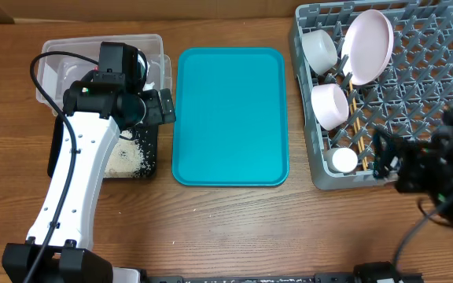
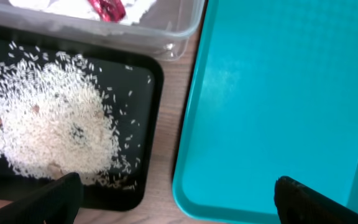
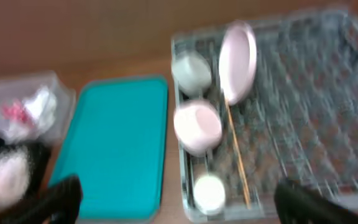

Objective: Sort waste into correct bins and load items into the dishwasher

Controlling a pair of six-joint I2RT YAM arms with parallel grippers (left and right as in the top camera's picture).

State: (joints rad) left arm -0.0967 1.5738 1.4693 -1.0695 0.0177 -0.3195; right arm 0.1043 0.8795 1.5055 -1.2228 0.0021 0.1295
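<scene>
The grey dish rack at the right holds the white plate, two bowls, the small white cup and the chopsticks. The clear tub at the back left holds the white napkin and red wrapper. The black tray in front of it holds the rice. My left gripper is open and empty, over the gap between black tray and teal tray. My right gripper is open and empty, by the rack's front.
The teal serving tray lies bare in the middle of the wooden table. My left arm covers part of the clear tub and black tray in the overhead view. The rack also shows in the right wrist view, blurred.
</scene>
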